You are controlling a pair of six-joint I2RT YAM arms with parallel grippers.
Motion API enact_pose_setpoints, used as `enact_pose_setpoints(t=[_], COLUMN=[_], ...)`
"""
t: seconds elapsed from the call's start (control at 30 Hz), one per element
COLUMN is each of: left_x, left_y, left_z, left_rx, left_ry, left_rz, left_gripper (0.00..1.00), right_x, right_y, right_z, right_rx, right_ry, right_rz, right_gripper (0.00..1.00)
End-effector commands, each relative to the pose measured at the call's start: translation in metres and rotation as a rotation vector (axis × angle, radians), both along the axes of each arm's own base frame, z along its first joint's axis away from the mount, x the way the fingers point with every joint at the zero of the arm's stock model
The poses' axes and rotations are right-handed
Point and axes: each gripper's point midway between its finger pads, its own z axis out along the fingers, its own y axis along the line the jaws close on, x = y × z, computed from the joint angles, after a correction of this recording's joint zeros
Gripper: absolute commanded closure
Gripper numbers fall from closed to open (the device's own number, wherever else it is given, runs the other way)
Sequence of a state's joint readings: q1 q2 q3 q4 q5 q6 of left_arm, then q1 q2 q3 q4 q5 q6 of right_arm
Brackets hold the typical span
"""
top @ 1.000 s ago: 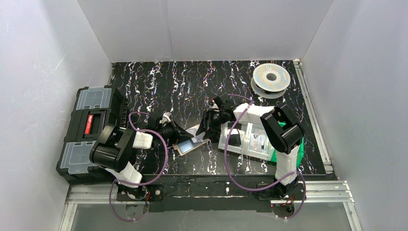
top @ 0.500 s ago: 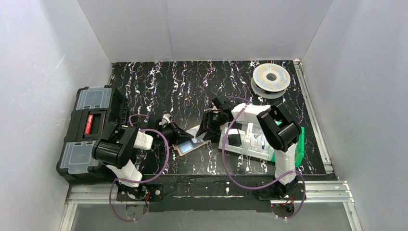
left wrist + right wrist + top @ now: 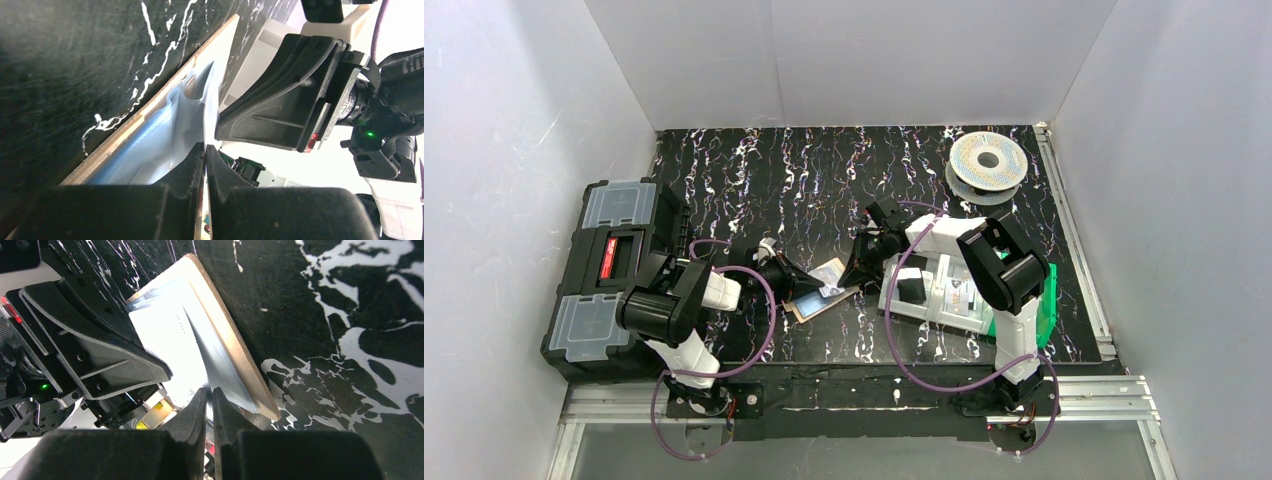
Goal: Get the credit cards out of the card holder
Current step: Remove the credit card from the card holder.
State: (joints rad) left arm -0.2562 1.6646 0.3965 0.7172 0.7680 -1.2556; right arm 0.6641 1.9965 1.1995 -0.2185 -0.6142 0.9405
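Around the work spot: a black toolbox (image 3: 614, 270) with clear lid compartments and a red strip sits at the left edge of the table (image 3: 754, 180). A pale spool (image 3: 988, 160) lies flat in the far right corner, well apart from both grippers. The clear compartment tray (image 3: 929, 312) sits on the green bin (image 3: 1046, 300) just right of centre, under your right arm, and that arm's purple cable (image 3: 891, 320) drapes across the tray's left end. White walls (image 3: 874, 60) close three sides.

The card holder (image 3: 829, 271) lies open on the table at centre, between your two grippers and just left of the tray. It's tight there: both wrists meet nose to nose over it, and each black wedge hides part of the holder from the other wrist camera.

Your left gripper (image 3: 204, 150) has its jaws pressed together with a thin pale sliver between them, pinching the card holder's inner sleeve edge. Your right gripper (image 3: 210, 392) is down to a narrow slit, nipping the edge of the credit cards (image 3: 170, 335), which fan out of the holder.

Textures:
- Table: glossy black, white marble veins, scuffed.
- Holder: flat, tan, leather-like, rounded corner.
- Cards: thin, shiny, pale blue to silver, faint print on the top one.
- Gripper shells: matte ribbed plastic
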Motion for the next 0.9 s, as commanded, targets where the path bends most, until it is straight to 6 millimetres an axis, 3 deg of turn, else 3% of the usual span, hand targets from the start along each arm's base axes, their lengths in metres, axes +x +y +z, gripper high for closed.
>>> enact_pose_setpoints(t=[0.0, 0.17, 0.63, 0.87], left_x=[-0.015, -0.018, -0.023, -0.022], left_y=[0.0, 0.002, 0.003, 0.004], left_z=[-0.006, -0.009, -0.015, -0.015], left_rx=[0.016, 0.034, 0.04, 0.038], left_ry=[0.033, 0.041, 0.066, 0.071], left_rz=[-0.043, -0.048, -0.039, -0.03], left_gripper=[0.99, 0.87, 0.84, 0.95], right_x=[0.002, 0.003, 0.005, 0.006], right_y=[0.005, 0.002, -0.011, -0.018], right_z=[0.008, 0.003, -0.012, -0.018], right_rx=[0.006, -0.024, -0.119, -0.163], right_ry=[-0.034, -0.044, -0.061, -0.066], right_rz=[-0.003, -0.01, -0.036, -0.039], right_gripper=[0.91, 0.98, 0.99, 0.99])
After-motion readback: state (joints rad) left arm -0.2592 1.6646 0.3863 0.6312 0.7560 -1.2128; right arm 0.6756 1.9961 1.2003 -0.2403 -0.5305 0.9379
